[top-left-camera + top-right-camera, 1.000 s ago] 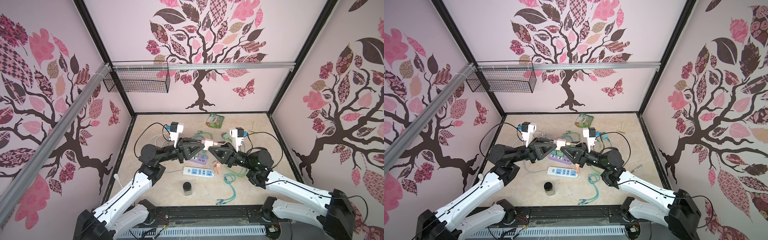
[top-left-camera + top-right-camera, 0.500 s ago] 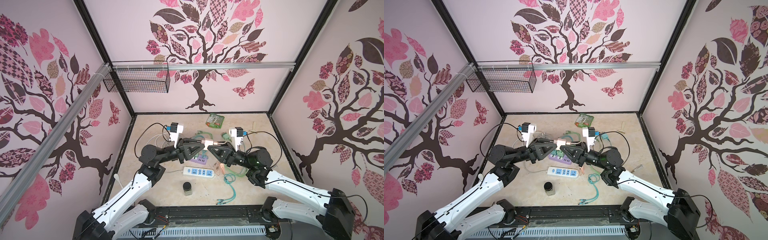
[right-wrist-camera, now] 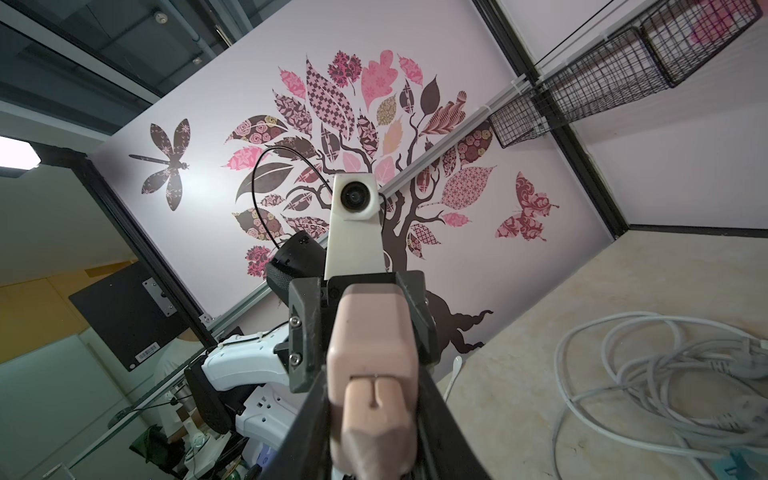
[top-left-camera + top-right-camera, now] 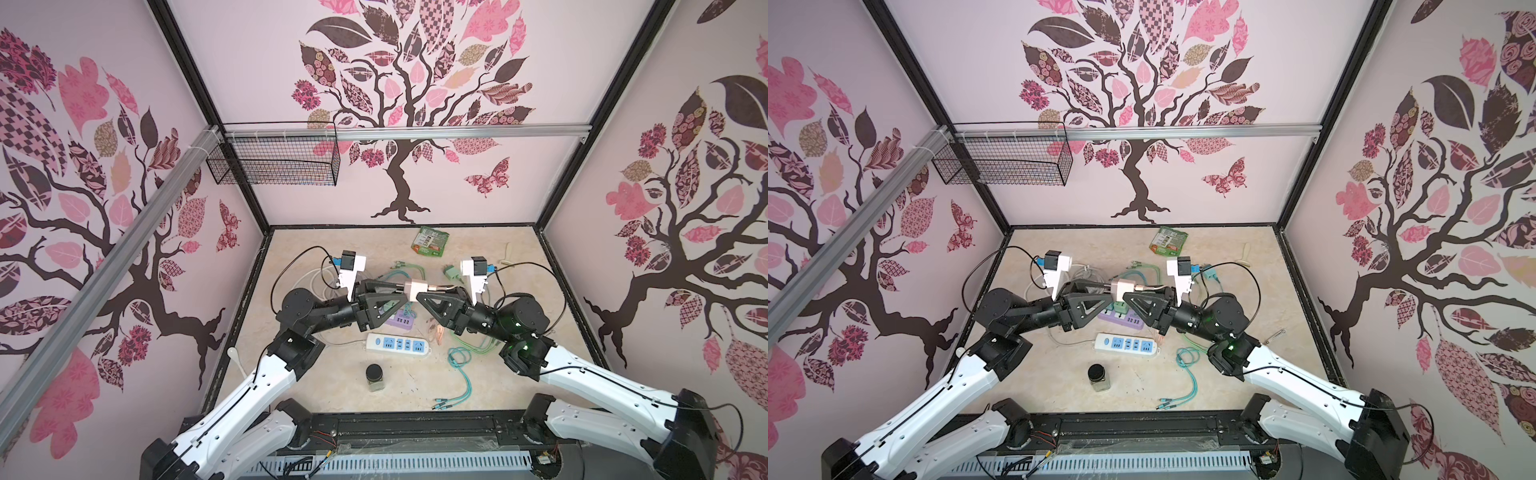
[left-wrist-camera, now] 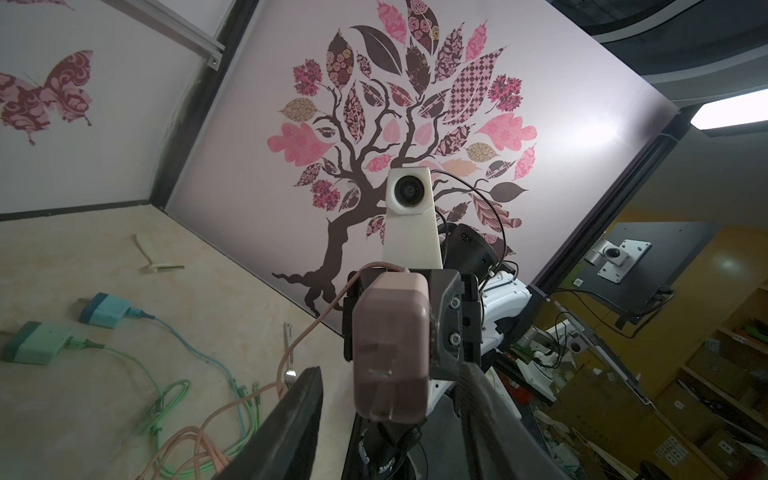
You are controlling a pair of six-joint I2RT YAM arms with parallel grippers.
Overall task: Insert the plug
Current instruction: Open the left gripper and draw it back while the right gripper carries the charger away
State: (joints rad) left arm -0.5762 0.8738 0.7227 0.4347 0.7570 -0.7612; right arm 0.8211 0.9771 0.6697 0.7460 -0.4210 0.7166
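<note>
Well, over the desk (image 4: pixel 415 397), in the air just beyond the white power strip (image 4: pixel 398 345), our two tools meet nose to nose. Our left tool (image 4: pixel 407 290) stands part open around the pink adapter (image 5: pixel 390 345) — a gap shows beside the block, so it grips nothing. Our right tool (image 4: pixel 428 291) is clamped tight on the plug (image 3: pixel 376 395), whose front end looks seated in the adapter. We judge the insertion done, or nearly; what is left is to release and back away. Writing — none we can read: the print on the green packet (image 4: pixel 431 241), far beyond the power strip, is too small.
</note>
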